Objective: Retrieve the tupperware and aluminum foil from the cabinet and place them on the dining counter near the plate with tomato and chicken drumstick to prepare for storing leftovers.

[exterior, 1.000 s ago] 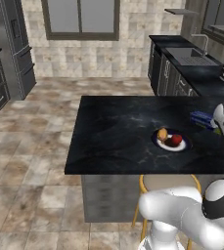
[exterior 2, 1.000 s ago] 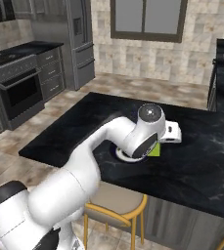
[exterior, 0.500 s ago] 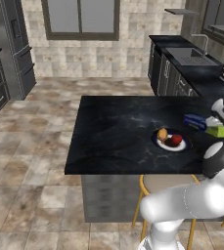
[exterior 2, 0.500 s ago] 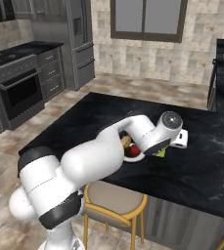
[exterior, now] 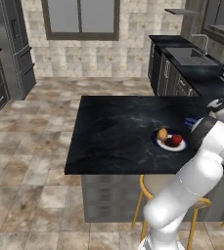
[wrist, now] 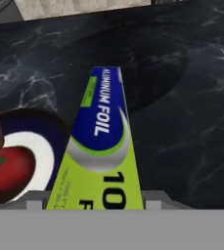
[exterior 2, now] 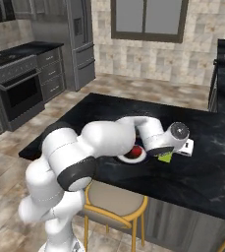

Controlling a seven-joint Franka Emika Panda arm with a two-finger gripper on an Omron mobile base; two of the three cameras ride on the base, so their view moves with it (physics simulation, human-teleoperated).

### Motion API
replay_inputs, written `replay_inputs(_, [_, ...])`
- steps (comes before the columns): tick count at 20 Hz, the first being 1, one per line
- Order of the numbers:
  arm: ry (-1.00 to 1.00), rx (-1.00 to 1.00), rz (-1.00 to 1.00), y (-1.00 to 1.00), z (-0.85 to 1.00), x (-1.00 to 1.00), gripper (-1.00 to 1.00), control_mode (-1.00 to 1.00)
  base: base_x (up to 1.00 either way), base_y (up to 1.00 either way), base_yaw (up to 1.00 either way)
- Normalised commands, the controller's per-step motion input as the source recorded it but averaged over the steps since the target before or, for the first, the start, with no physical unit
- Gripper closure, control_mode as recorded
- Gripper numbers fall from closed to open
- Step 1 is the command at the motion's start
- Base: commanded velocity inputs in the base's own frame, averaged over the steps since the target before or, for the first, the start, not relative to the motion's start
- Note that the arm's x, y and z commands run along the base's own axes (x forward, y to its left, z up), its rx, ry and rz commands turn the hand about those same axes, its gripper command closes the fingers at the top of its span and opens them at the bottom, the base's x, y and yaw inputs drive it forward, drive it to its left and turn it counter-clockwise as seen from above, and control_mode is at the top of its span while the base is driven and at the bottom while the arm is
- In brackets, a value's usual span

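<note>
My gripper (exterior 2: 171,153) is shut on the aluminum foil (wrist: 101,141), a dark blue box with a lime-green end (exterior 2: 165,157). It hangs just above the dining counter (exterior: 113,128), right beside the plate (exterior: 158,142). On that white plate (wrist: 41,148) lie the red tomato (wrist: 8,167) and the brownish chicken drumstick (exterior: 162,134). In the left base view a blue bit of the foil (exterior: 190,122) shows past my forearm. In the hand view the box casts a shadow on the black top (wrist: 182,97). The tupperware and the cabinet are out of view.
A stool with yellow legs (exterior 2: 115,203) stands under the island's near edge, below the plate. A black-topped counter with a sink (exterior: 191,58) runs along the back right. A stove (exterior 2: 20,86) and a tall fridge (exterior 2: 82,42) stand at the left.
The arm has shifted the foil box only slightly, beside the plate. The hand now hangs at the plate's right side. The plate and food have stayed put.
</note>
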Motion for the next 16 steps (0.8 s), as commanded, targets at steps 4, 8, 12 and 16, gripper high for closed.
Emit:
replay_inputs(4, [-0.02, 0.03, -0.04, -0.24, -0.59, 0.33, 1.00, -1.00, 0.00, 0.00, 0.00])
replay_inputs(8, [0.00, 0.03, -0.04, -0.19, -0.55, 0.36, 1.00, -1.00, 0.00, 0.00, 0.00])
replay_inputs(12, [0.00, 0.04, -0.03, -0.22, -0.49, 0.27, -1.00, -1.00, 0.00, 0.00, 0.00])
replay_inputs(16, [-0.01, 0.02, 0.00, -0.17, -0.07, -0.03, -1.00, -1.00, 0.00, 0.00, 0.00])
